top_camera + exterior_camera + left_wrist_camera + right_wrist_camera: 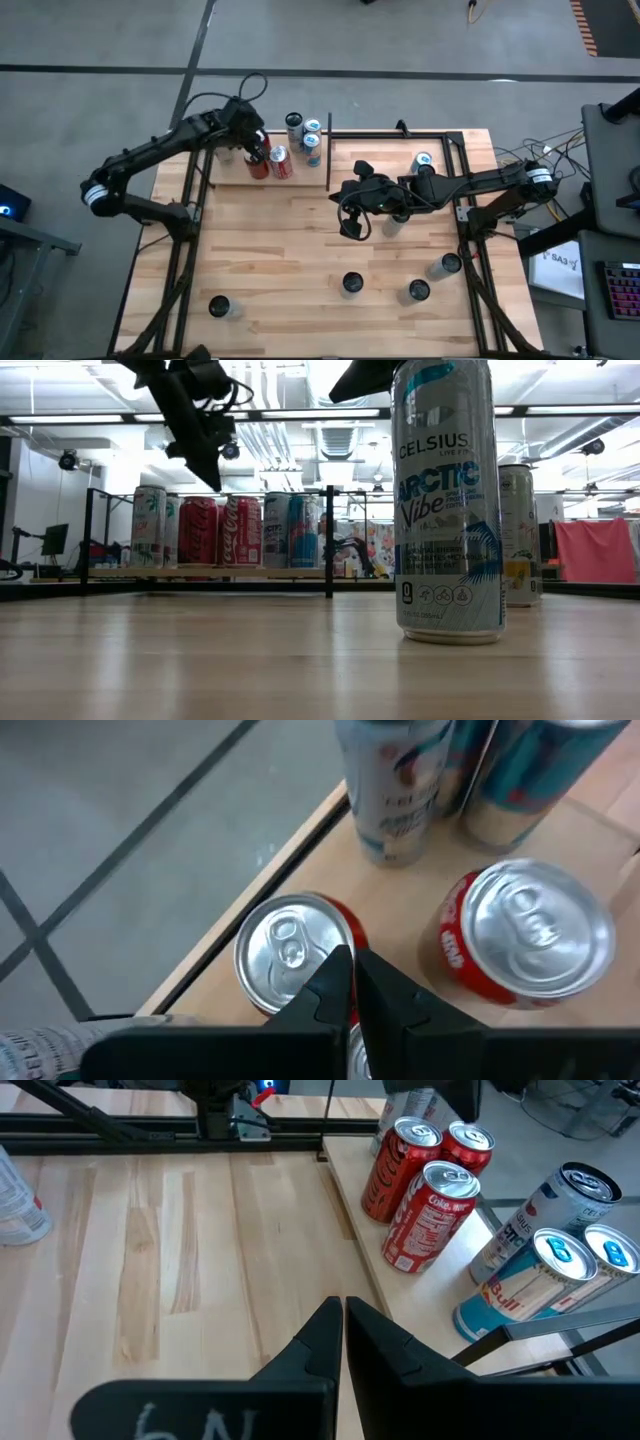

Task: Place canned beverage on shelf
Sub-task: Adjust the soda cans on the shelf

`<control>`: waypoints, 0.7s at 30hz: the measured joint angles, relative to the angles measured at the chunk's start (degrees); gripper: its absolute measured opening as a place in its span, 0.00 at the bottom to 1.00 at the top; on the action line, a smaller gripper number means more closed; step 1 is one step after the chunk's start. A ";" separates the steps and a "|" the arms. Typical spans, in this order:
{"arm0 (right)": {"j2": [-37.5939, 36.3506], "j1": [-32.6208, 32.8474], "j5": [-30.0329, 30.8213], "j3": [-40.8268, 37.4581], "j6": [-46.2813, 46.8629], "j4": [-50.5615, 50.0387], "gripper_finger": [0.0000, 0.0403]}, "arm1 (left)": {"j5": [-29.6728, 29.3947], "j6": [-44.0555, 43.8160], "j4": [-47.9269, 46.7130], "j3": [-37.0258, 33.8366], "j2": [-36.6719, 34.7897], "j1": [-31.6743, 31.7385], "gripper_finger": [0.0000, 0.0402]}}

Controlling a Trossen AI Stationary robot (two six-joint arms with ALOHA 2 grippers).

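Note:
The shelf [232,172], a pale plywood panel with thin black rods, lies at the table's far left. On it stand three red cans [430,1215] and several pale and blue ones [560,1255], all upright on their bases. My left gripper [352,970] hangs shut just above the red cans [259,165], clear of their tops in the low view [205,445], holding nothing. My right gripper [343,1320] is shut and empty above the middle of the table [345,197], right of the shelf. A tall Celsius can [447,500] stands on the table.
Loose cans stand on the table: one at the far right [424,162], one under my right arm [393,226], several near the front [351,285] [418,291] [447,265] [220,307]. Black frame bars [462,180] line the table's sides. Bare wood lies at the centre left [270,240].

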 joint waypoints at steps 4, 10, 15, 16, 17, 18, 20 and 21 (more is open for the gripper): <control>0.00 0.00 0.00 0.00 -0.02 -0.01 0.02 | -1.42 0.44 -0.57 -0.41 1.76 0.21 0.00; 0.00 0.00 -0.01 0.00 0.00 -0.03 0.02 | -5.09 -0.24 -2.94 -0.46 2.61 0.21 0.00; 0.02 0.00 0.00 0.00 -0.02 -0.03 0.02 | -5.82 -0.40 -3.97 -0.46 1.97 0.18 0.00; 0.02 0.00 0.00 0.01 0.00 -0.03 0.02 | -6.52 -0.51 -4.34 -0.46 1.94 0.18 0.00; 0.02 0.00 0.00 0.00 0.00 -0.03 0.02 | -7.12 -0.64 -4.71 -0.46 1.94 0.18 0.00; 0.02 0.00 0.00 0.00 0.00 -0.03 0.02 | -7.07 -0.85 -4.87 -0.46 1.94 0.18 0.00; 0.02 0.00 0.00 0.00 0.00 -0.03 0.02 | -6.33 -0.85 -4.67 -0.44 1.85 0.20 0.00; 0.02 0.00 -0.01 0.00 -0.01 -0.03 0.02 | -5.58 -0.83 -4.45 -0.42 1.77 0.17 0.00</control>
